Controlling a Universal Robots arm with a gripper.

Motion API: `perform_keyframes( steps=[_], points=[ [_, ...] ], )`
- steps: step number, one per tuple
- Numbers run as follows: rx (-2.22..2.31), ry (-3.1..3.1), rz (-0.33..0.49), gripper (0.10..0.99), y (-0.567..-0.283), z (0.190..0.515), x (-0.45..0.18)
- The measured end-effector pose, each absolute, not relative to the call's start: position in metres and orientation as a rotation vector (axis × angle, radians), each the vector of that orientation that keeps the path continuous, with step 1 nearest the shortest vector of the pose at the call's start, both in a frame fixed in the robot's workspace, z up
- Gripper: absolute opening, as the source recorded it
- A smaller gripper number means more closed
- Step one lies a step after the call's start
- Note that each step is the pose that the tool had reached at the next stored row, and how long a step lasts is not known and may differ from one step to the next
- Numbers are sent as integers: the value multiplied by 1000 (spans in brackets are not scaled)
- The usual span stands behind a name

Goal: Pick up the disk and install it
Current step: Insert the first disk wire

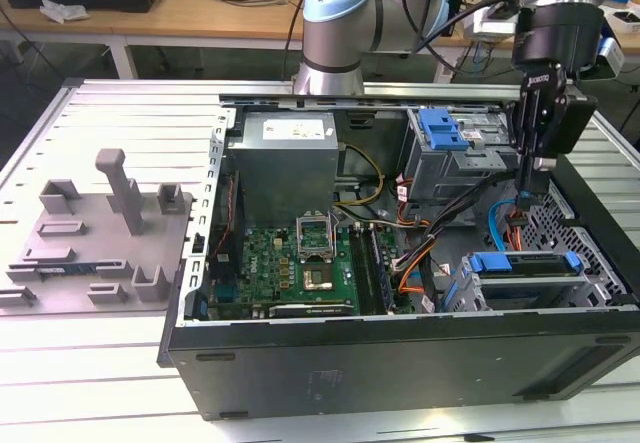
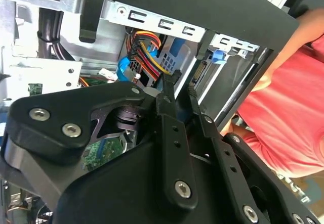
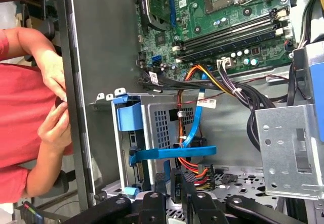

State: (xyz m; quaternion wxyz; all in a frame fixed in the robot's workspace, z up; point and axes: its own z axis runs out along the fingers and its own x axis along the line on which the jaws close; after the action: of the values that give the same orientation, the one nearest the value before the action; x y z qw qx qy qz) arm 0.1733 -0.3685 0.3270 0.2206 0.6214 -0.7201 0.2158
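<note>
The exterior view looks down from far at the whole computer case (image 1: 400,358). Both wrist views look closely at its drive cage (image 3: 167,128) (image 2: 229,78).

An open black computer case (image 1: 400,363) lay on the slatted worktop (image 1: 100,393), its green motherboard (image 1: 290,263) exposed; a grey holder (image 1: 100,233) sat beside it.
</note>
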Motion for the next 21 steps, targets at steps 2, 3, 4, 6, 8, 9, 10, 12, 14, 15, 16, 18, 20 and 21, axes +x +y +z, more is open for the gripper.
perform_keyframes(
  steps=[2,3,4,6,8,9,10,12,14,15,16,18,20,21],
  points=[
    [1733,-1977,606,259,-367,326,173],
    [1739,-1972,608,259,-367,326,173],
    [1741,-1970,609,259,-367,326,173],
    [1740,-1967,613,259,-367,324,173],
    [1737,-1964,617,259,-367,323,173],
    [1736,-1962,619,259,-367,321,173],
    [1735,-1961,621,259,-366,321,172],
    [1733,-1959,624,259,-366,320,172],
    [1730,-1956,628,259,-363,319,172],
    [1727,-1953,632,259,-361,319,172],
    [1726,-1952,633,259,-360,319,172],
    [1723,-1949,638,259,-360,318,172],
    [1720,-1946,642,259,-360,317,172],
    [1719,-1944,644,259,-360,316,172]
  ],
)
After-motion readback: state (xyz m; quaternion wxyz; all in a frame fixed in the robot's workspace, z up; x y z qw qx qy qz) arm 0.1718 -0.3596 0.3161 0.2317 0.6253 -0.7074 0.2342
